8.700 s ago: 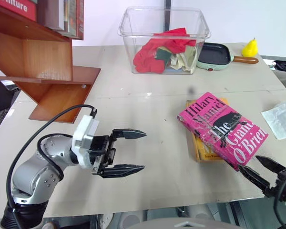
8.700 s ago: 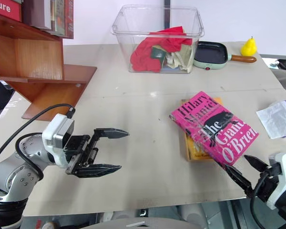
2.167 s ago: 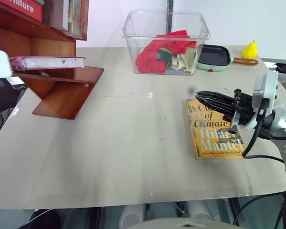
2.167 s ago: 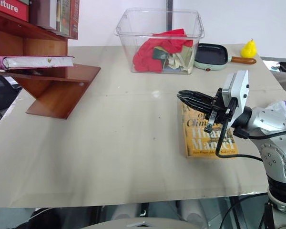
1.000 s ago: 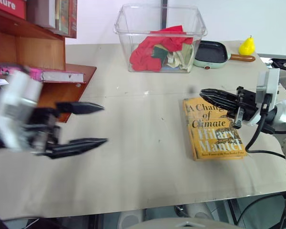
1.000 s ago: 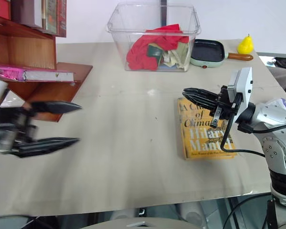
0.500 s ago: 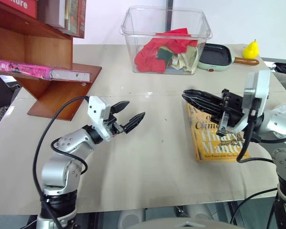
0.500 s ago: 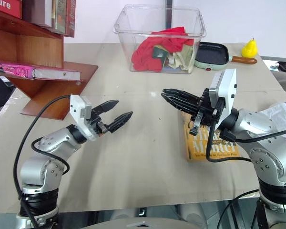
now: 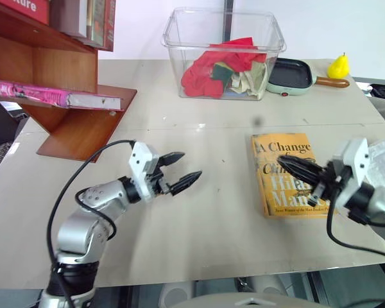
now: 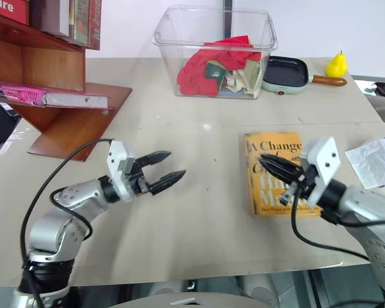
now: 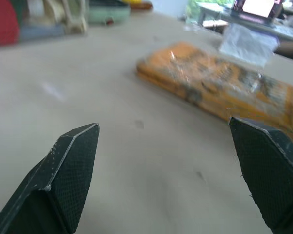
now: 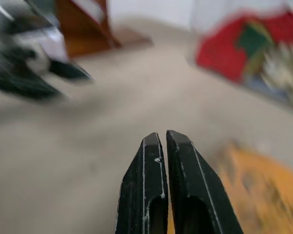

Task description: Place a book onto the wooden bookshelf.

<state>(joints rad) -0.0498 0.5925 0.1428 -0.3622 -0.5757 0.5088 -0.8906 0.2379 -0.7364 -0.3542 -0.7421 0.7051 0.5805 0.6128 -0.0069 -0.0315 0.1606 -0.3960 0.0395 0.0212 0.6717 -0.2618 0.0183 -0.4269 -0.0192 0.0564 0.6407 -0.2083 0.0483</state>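
Book lying flat on the wooden bookshelf's lower board.
Hot-pink cover, white page edges facing the table; its lettering is unreadable. Yellow-orange book reads "A Change". Left gripper hovers over bare tabletop, jaws spread, empty; right gripper hangs over the yellow-orange book, fingers pressed together, empty.

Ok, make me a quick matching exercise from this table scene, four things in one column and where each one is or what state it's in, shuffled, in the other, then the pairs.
Things:
1. pink book
2. yellow book
3. left gripper
4. right gripper

Places or states:
A. shut, above the yellow cover
B. lying flat on the wooden bookshelf
C. open, holding nothing
D. flat on the table

Pairs: 1-B, 2-D, 3-C, 4-A
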